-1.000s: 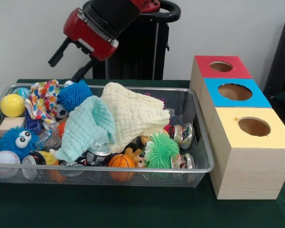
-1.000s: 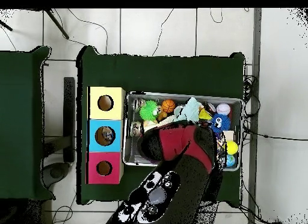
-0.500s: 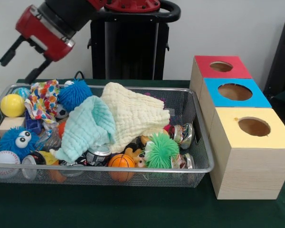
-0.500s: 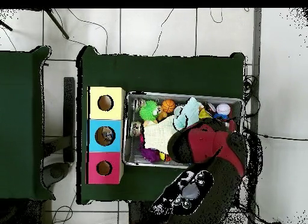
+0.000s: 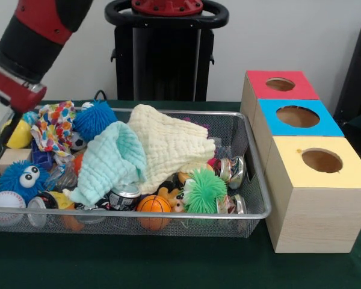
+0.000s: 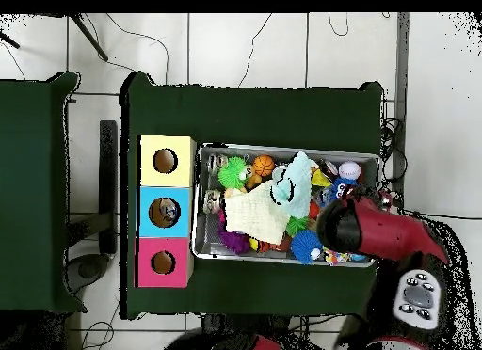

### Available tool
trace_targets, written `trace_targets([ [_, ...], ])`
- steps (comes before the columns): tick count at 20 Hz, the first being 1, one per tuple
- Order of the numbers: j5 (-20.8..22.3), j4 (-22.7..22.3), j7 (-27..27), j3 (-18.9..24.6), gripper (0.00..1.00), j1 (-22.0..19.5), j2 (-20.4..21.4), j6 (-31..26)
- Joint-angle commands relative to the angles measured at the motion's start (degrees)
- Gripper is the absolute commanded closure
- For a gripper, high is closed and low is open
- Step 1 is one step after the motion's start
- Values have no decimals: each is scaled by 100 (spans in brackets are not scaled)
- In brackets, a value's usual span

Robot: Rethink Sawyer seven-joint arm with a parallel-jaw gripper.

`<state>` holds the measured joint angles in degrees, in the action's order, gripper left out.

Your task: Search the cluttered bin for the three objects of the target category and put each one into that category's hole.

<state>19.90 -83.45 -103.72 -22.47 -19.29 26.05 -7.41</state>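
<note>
At the far left the pincer (image 5: 6, 129) is mostly cut off by the frame edge and partly covers the yellow ball (image 5: 21, 135); I cannot tell how its jaws stand. It has swung leftward and dropped from where it hung a moment ago. In the wire bin (image 5: 256, 180), cream cloth (image 5: 168, 141) and mint cloth (image 5: 108, 159) bury toys; cans (image 5: 231, 168) peek out. The three holed boxes (image 5: 313, 192) stand right.
</note>
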Motion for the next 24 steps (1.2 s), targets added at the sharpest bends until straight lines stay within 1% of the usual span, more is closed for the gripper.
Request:
trace_targets([
  [1,70,-993,621,2452,0,-870,312,-916],
  [2,72,-1028,570,2519,0,-903,351,-928],
  [4,106,-1064,459,2404,0,-778,474,-1031],
  [6,104,-1207,459,2505,0,-831,631,-1176],
  [9,96,-1383,346,2368,0,-681,905,-1417],
  [12,40,-1666,388,2491,0,-741,1289,-1610],
  [14,92,-1666,430,2483,0,-755,1361,-1674],
  [16,263,-1534,517,2477,0,-852,1224,-1572],
  [19,682,-1076,524,2348,0,-1004,595,-1039],
  [20,793,-990,508,2295,0,-1042,468,-919],
  [23,997,-913,545,2306,0,-1193,361,-817],
  [24,1046,-911,563,2368,0,-1272,330,-786],
])
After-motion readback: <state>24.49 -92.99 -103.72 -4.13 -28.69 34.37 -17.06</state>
